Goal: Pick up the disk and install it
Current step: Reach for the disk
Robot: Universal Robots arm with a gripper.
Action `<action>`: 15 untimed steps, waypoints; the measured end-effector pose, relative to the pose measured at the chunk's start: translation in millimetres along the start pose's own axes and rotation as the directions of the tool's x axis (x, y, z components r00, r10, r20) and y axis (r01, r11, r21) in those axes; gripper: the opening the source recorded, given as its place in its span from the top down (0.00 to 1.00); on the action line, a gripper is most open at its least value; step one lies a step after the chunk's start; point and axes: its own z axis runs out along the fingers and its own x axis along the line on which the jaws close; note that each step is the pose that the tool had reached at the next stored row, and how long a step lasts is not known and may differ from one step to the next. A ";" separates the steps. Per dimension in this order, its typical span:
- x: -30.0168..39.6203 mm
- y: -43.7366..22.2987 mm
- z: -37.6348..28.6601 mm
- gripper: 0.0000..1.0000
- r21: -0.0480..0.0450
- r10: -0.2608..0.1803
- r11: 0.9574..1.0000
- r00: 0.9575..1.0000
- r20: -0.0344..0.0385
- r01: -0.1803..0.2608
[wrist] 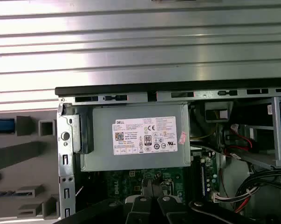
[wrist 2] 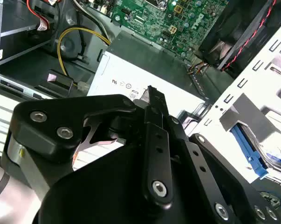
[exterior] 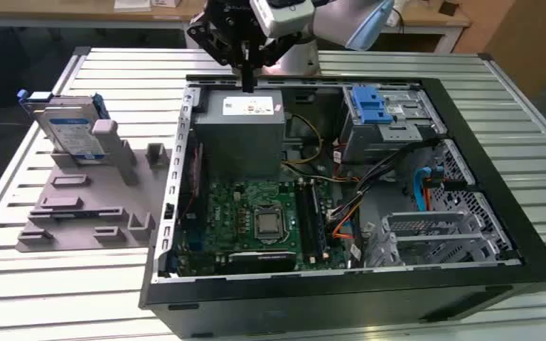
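The disk (exterior: pixel 69 128), silver with a blue-and-white label and a blue frame, stands on edge in a grey holder (exterior: pixel 83 206) on the exterior view's left, beside the open computer case (exterior: pixel 349 284). The first wrist view catches its blue edge (wrist: pixel 3 125), and the second wrist view shows a blue corner (wrist 2: pixel 252 161). My gripper (exterior: pixel 247 84) hangs shut and holding nothing over the back of the case, just above the grey power supply box (exterior: pixel 244 121). In the wrist views its black fingers (wrist 2: pixel 152 95) (wrist: pixel 148 200) point at that box (wrist: pixel 135 137).
Inside the case lie the green motherboard (exterior: pixel 254 213), loose cables (exterior: pixel 377 177) and a metal drive cage with a blue latch (exterior: pixel 372 106) on the exterior view's right. The case and holder rest on a slatted metal table (exterior: pixel 111 64).
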 end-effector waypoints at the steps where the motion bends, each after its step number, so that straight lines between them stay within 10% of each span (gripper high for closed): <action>1: 0.0 0.0 0.0 0.89 0.000 0.000 1.000 1.000 0.000 0.000; 15: 5.3 0.7 -0.1 0.89 0.000 0.000 1.000 1.000 0.000 0.000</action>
